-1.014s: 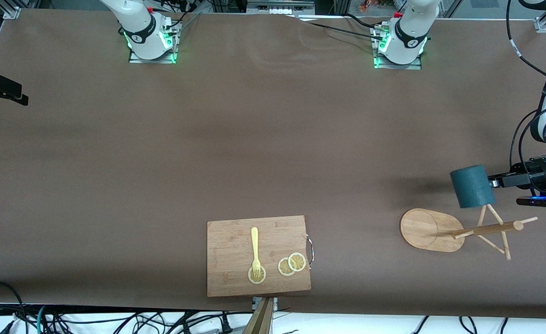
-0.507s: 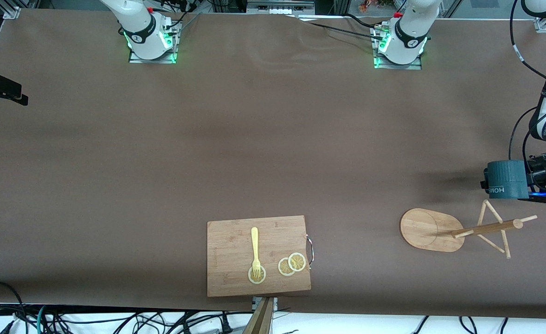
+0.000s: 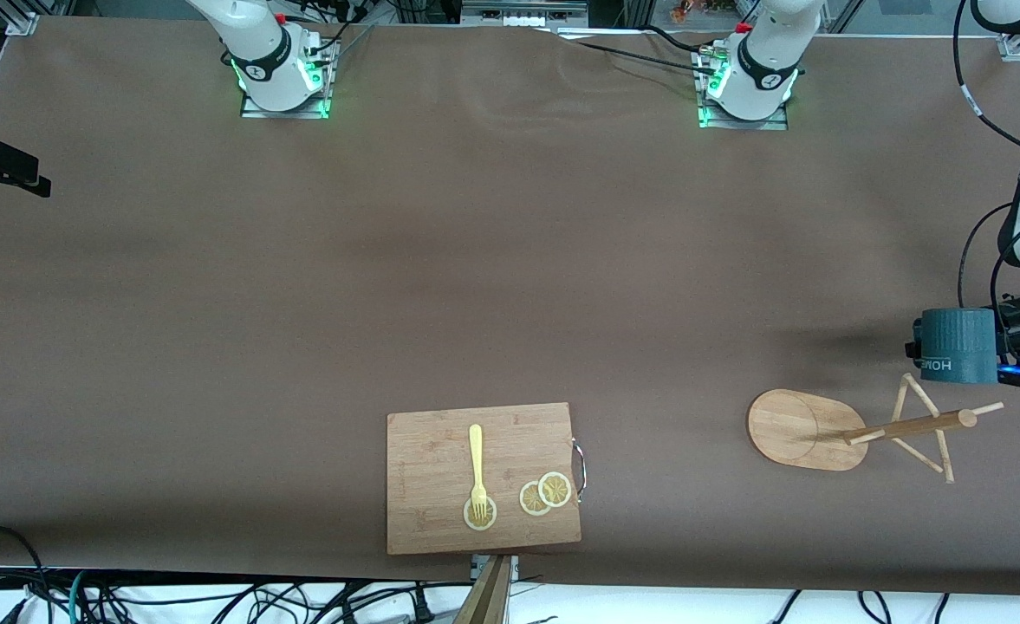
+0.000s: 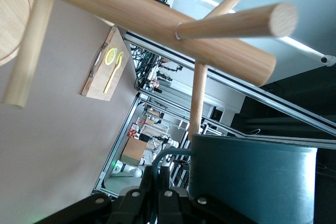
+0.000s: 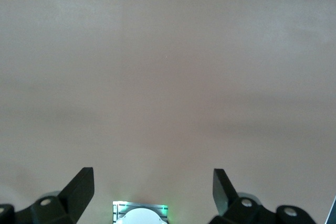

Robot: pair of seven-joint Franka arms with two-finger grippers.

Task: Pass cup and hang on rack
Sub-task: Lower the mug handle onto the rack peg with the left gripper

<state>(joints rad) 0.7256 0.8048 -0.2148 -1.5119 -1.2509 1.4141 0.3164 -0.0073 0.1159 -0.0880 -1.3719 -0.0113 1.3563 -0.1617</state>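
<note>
The dark teal cup [image 3: 958, 345] lies on its side in the air, pale lettering showing, at the left arm's end of the table. My left gripper [image 3: 1003, 340] is shut on the cup's handle; in the left wrist view its fingers [image 4: 169, 186] pinch the thin handle beside the cup's wall [image 4: 257, 182]. The bamboo rack [image 3: 904, 426] stands on its oval base [image 3: 791, 429]. Its post [image 4: 157, 24] and pegs [image 4: 231, 22] fill the left wrist view, close above the cup. My right gripper [image 5: 153, 182] is open and empty over bare table near its arm's base.
A rectangular wooden cutting board [image 3: 482, 477] with a yellow fork [image 3: 476, 464] and lemon slices [image 3: 546, 494] lies near the front edge, mid-table. It also shows in the left wrist view [image 4: 102, 69]. The table's edge runs close by the left gripper.
The left gripper has turned the cup, so the lettering now shows. The right arm has not moved.
</note>
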